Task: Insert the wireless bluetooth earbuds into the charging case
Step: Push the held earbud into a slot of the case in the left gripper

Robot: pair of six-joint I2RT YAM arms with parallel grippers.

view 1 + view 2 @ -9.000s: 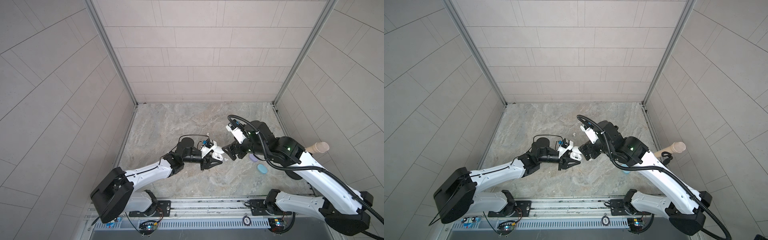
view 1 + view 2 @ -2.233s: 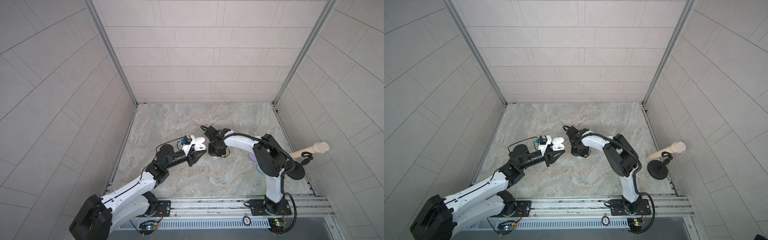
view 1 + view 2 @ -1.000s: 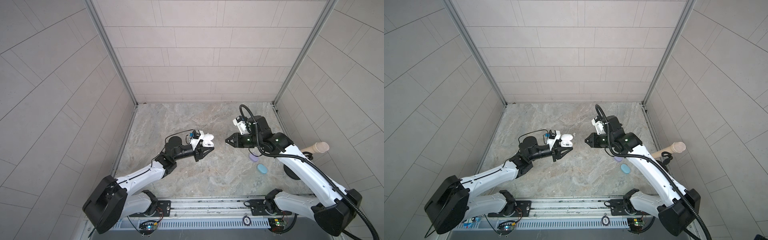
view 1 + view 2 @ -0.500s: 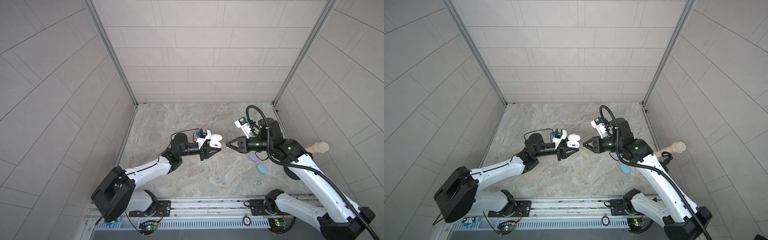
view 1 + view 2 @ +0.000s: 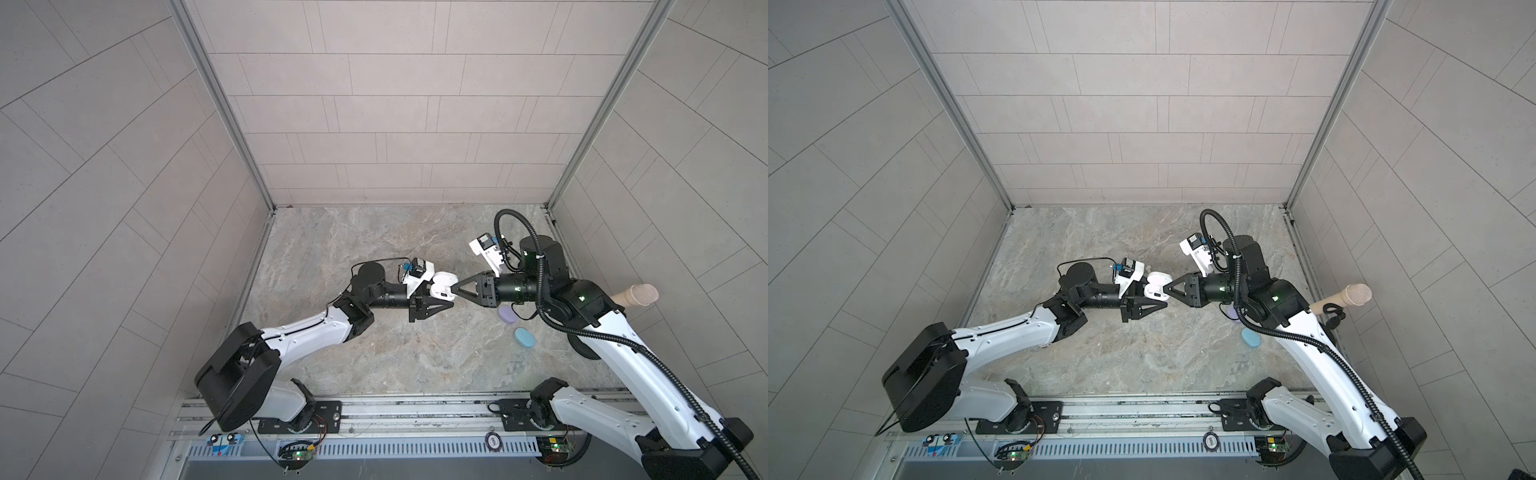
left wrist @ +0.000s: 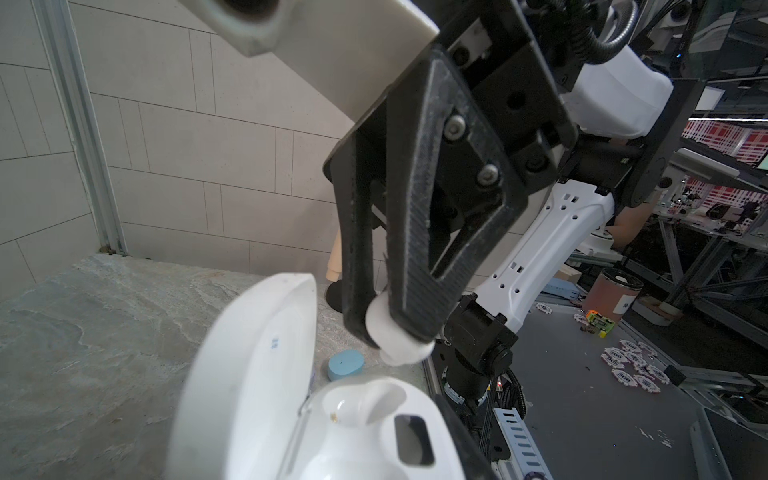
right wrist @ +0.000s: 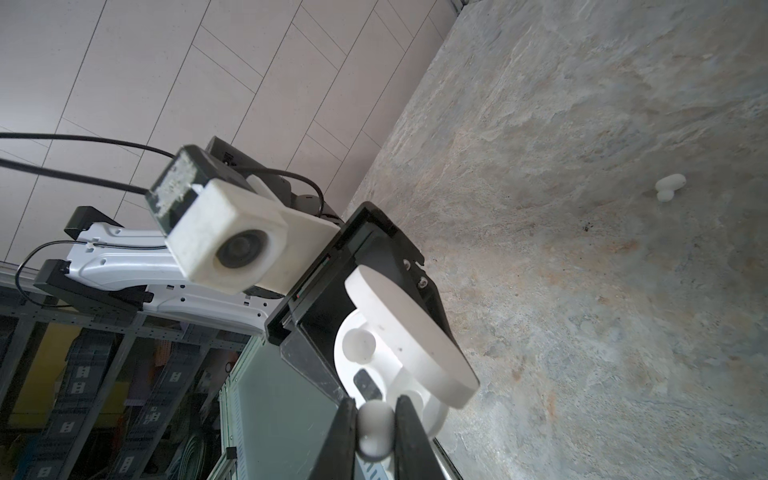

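Stone tabletop (image 5: 374,353), loose white earbud (image 7: 670,187), tiled walls (image 5: 395,104)

Open air lies between your held bud (image 6: 399,345) and the empty pocket (image 6: 365,399) of the white case (image 6: 332,457); its raised lid (image 6: 253,365) walls one side. On the table (image 5: 374,249) by your right arm (image 5: 615,345) lie a lilac case (image 5: 507,314) and a blue case (image 5: 524,337); a loose bud (image 7: 670,187) sits apart.

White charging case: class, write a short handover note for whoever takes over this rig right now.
Left gripper: shut on the open white oval charging case, held off the marbled stone table.
Right gripper: shut on a small white rounded earbud, right at the open case.
Done: no earbud visibly seated.
Left: seat this earbud, then the second white earbud lying on the table.
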